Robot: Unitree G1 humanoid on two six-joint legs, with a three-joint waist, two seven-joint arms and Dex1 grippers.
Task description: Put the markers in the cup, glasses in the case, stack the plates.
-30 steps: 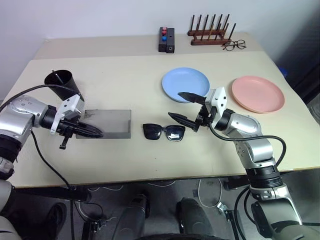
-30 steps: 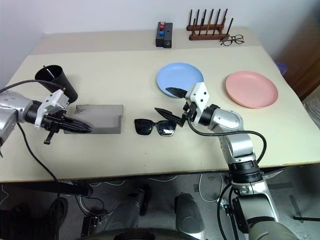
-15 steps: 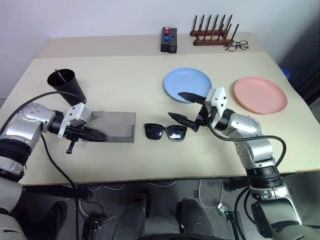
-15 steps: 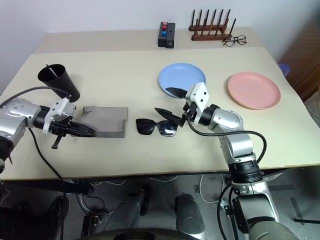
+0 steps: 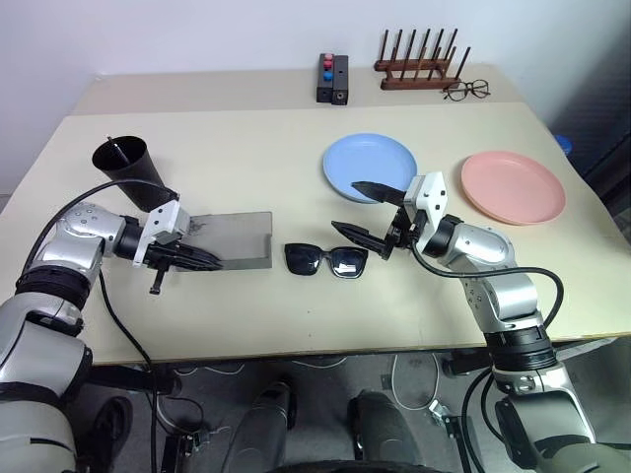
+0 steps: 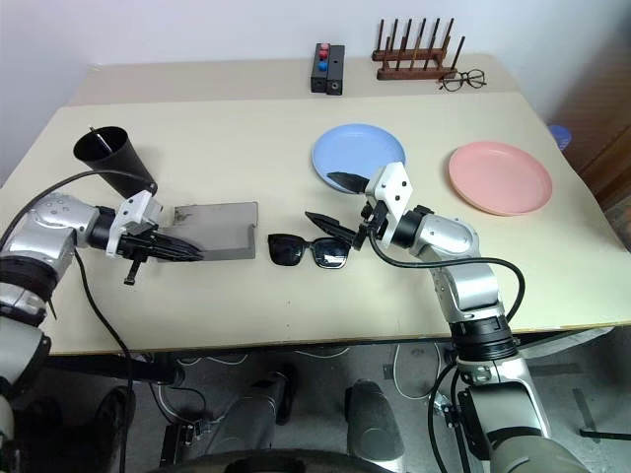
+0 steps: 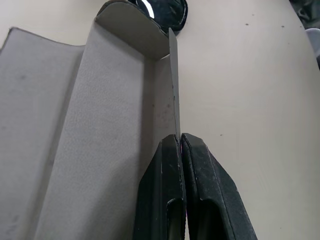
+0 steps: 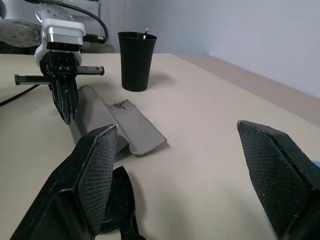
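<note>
On the table, open empty case [image 5: 232,239], left pincer [image 5: 202,260] pinching its edge, right pincer [image 5: 367,212] spread, marker in cup [image 5: 126,168].

Your left gripper [image 5: 209,262], pinched shut on the near flap of the case [image 5: 235,239], has slid rightward and slightly down the frame. The case has come with it, its right end now closer to the glasses [image 5: 326,261].
</note>
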